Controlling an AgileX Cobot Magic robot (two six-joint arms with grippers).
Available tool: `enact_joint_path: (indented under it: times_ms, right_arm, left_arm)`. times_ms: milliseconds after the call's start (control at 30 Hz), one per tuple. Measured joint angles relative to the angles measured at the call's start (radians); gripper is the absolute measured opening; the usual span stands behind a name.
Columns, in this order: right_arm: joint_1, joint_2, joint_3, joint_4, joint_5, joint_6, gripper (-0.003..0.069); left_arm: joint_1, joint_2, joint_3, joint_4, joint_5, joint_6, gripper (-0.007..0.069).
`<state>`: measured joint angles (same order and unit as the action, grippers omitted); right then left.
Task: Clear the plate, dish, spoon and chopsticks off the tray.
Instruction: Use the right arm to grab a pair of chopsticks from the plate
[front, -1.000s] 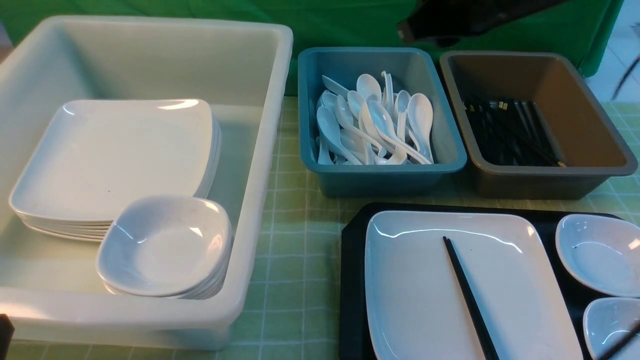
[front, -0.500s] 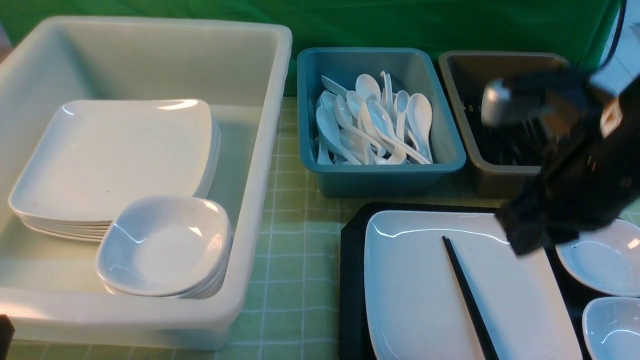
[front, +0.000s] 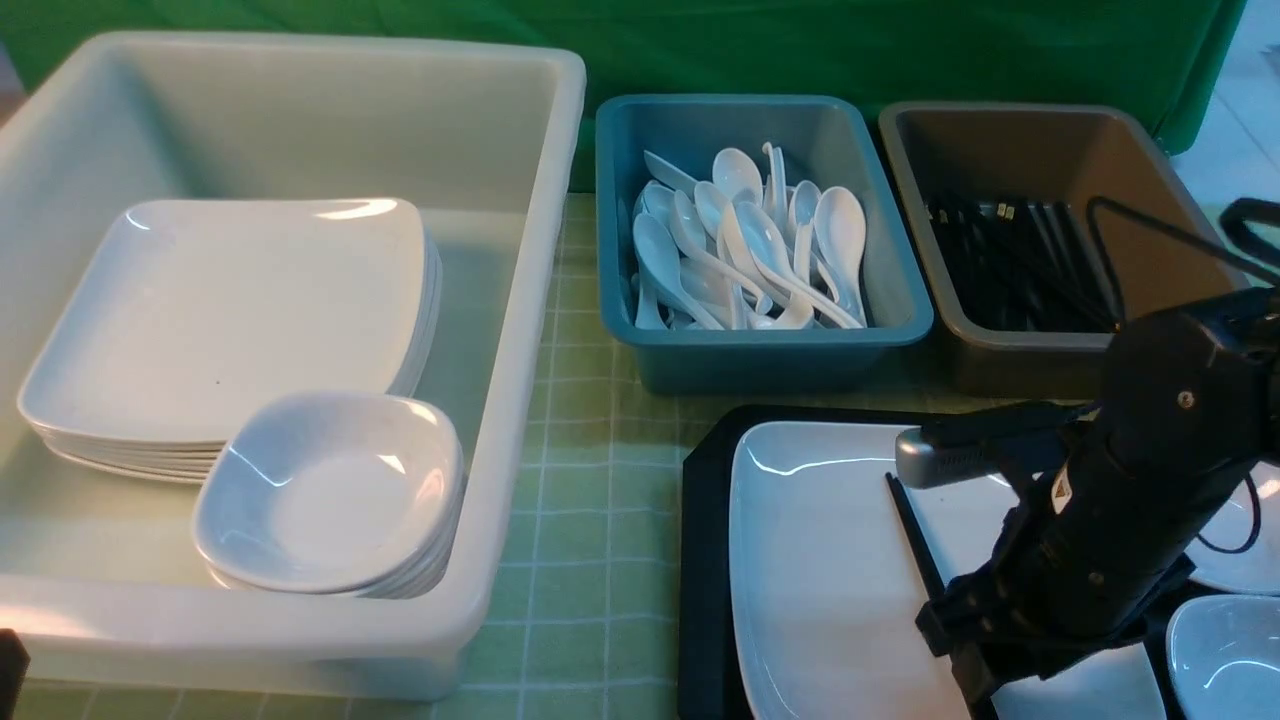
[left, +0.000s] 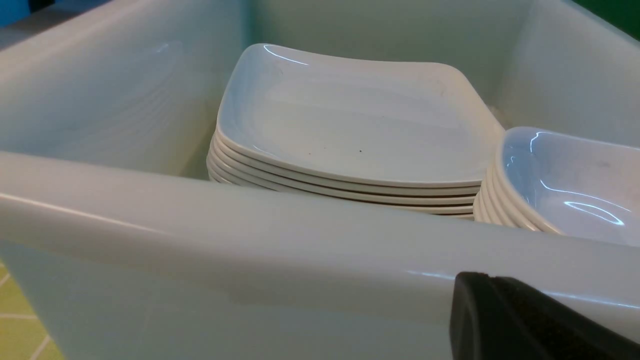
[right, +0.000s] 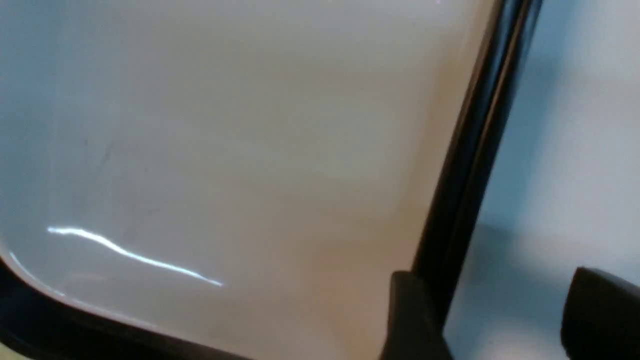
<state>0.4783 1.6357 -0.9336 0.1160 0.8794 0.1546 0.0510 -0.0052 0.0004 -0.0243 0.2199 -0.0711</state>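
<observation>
The black tray (front: 705, 560) at the front right carries the white plate (front: 830, 580), with black chopsticks (front: 910, 530) lying across it. Two small white dishes (front: 1225, 655) sit at the tray's right end, one partly behind my right arm. My right gripper (front: 985, 690) is low over the plate and open. In the right wrist view the chopsticks (right: 480, 125) run along the plate (right: 250, 150) right beside one finger of the gripper (right: 500, 300). No spoon is in view on the tray. My left gripper (left: 475, 300) is shut and empty outside the white tub's near wall.
A big white tub (front: 540, 300) on the left holds a stack of plates (front: 230, 310) and a stack of dishes (front: 330, 490). Behind the tray stand a blue bin (front: 760, 350) of white spoons and a brown bin (front: 1010, 365) of black chopsticks.
My right arm has swung down from above the brown bin to the plate on the tray, and its jaws have opened partway. The left arm has not moved.
</observation>
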Motion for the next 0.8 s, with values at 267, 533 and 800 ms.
enact_joint_path:
  times_ms: [267, 533, 800]
  right_arm:
    - [0.048, 0.075, 0.0, 0.0, -0.009, 0.011, 0.0389]
    - [0.048, 0.085, -0.01, -0.007, -0.002, 0.013, 0.0244]
    - [0.048, 0.067, -0.008, -0.005, 0.073, -0.003, 0.0107]
  left_arm:
    - [0.0, 0.0, 0.0, 0.0, 0.0, 0.0, -0.0004]
    - [0.0, 0.0, 0.0, 0.0, 0.0, 0.0, -0.0004]
    - [0.0, 0.0, 0.0, 0.0, 0.0, 0.0, -0.0004]
